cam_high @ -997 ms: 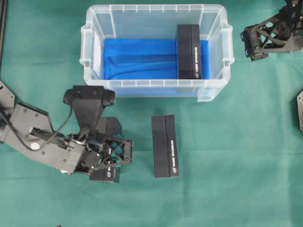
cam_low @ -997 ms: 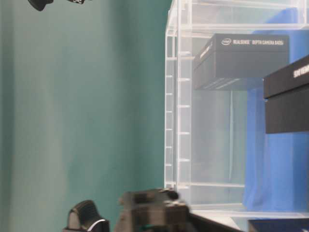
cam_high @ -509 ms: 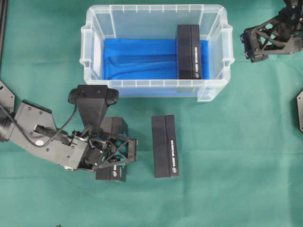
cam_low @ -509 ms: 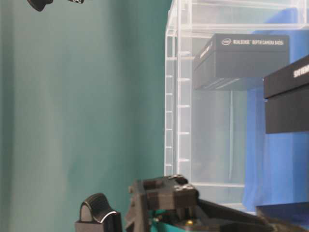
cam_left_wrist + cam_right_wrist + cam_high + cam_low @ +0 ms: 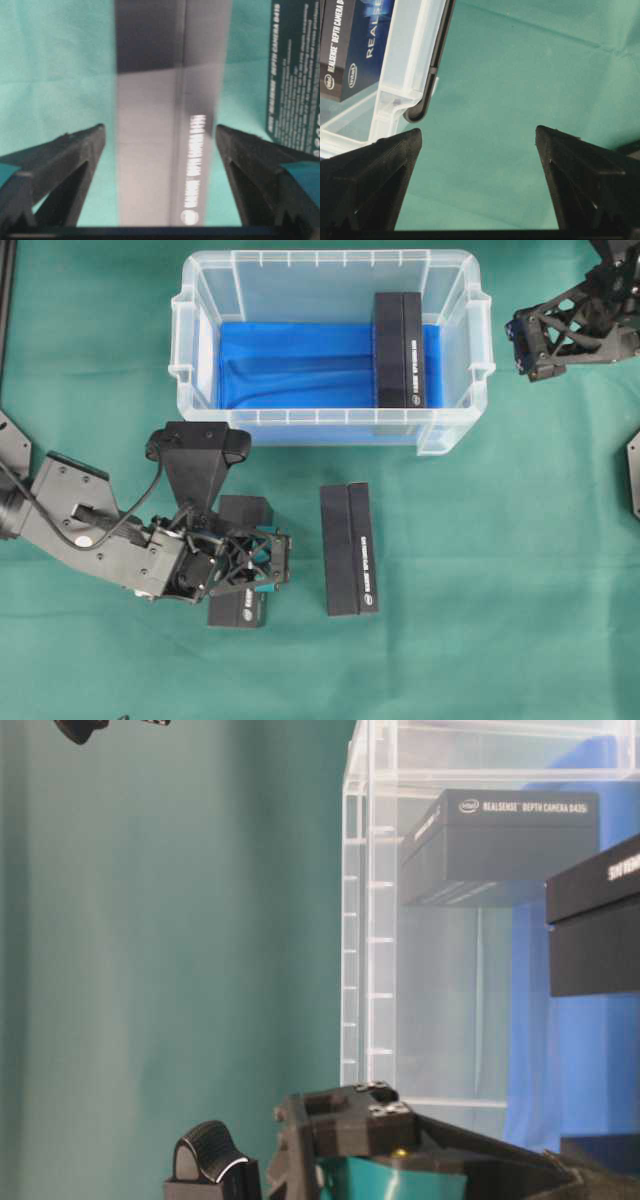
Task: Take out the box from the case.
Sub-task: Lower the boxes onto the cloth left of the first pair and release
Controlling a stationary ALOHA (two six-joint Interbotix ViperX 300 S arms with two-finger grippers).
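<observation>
The case [image 5: 330, 418] is a clear plastic bin with a blue sheet on its floor. One black box [image 5: 398, 350] lies inside it at the right end. A second black box [image 5: 349, 548] lies on the green cloth in front of the case. A third black box [image 5: 238, 612] lies on the cloth under my left gripper [image 5: 250, 562]. In the left wrist view this box [image 5: 165, 150] sits between the open fingers, with green cloth showing on both sides. My right gripper [image 5: 525, 340] hangs open and empty beside the case's right end.
The right wrist view shows the case's rim handle [image 5: 415, 60] at upper left and green cloth between the fingers. The right gripper's own finger fills the lower left. In the table-level view the case wall [image 5: 370, 970] stands upright at centre.
My left gripper has opened and let go of the black box, which now rests on the cloth. The right gripper has drifted slightly toward the bottom of the overhead view.
</observation>
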